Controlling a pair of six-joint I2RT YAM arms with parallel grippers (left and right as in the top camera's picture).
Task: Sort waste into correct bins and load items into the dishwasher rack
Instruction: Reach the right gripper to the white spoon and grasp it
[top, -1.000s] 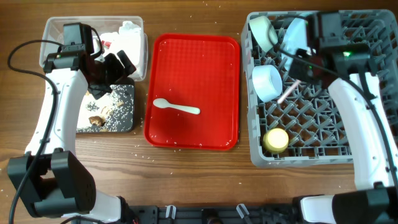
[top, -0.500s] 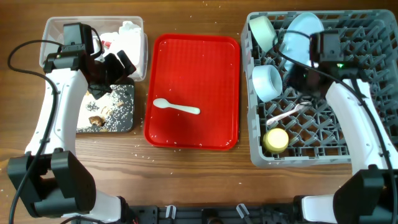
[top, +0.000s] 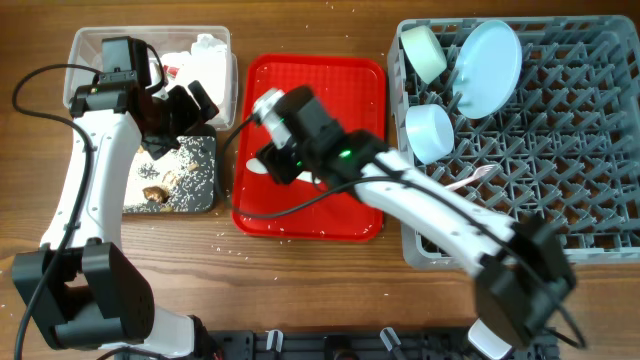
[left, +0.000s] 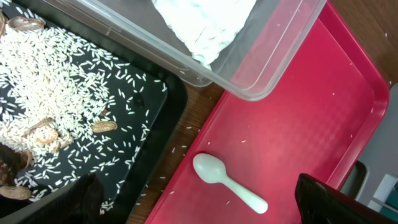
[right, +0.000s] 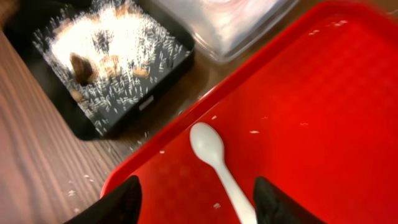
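Note:
A white plastic spoon (right: 214, 155) lies on the red tray (top: 340, 100). My right gripper (right: 199, 205) hangs open just above it, one finger on each side of the handle, holding nothing. In the overhead view the right gripper (top: 265, 168) hides only the middle of the spoon. My left gripper (top: 183, 118) is wide open and empty, hovering where the clear tub (top: 90, 45) meets the black tray (top: 195, 170). White napkins (left: 205, 25) lie in the tub. Rice and brown scraps (left: 43, 127) fill the black tray. The grey rack (top: 590, 150) holds a plate (top: 490, 65), two bowls (top: 432, 132) and a fork (top: 470, 180).
The right arm stretches diagonally from the front right across the rack's front left corner to the red tray. Loose rice grains dot the wood around the black tray and the red tray. The left arm stands along the table's left side.
The right gripper opened and left the fork lying in the rack. Its arm then swung left across the table to hover over the spoon. The left arm has not moved.

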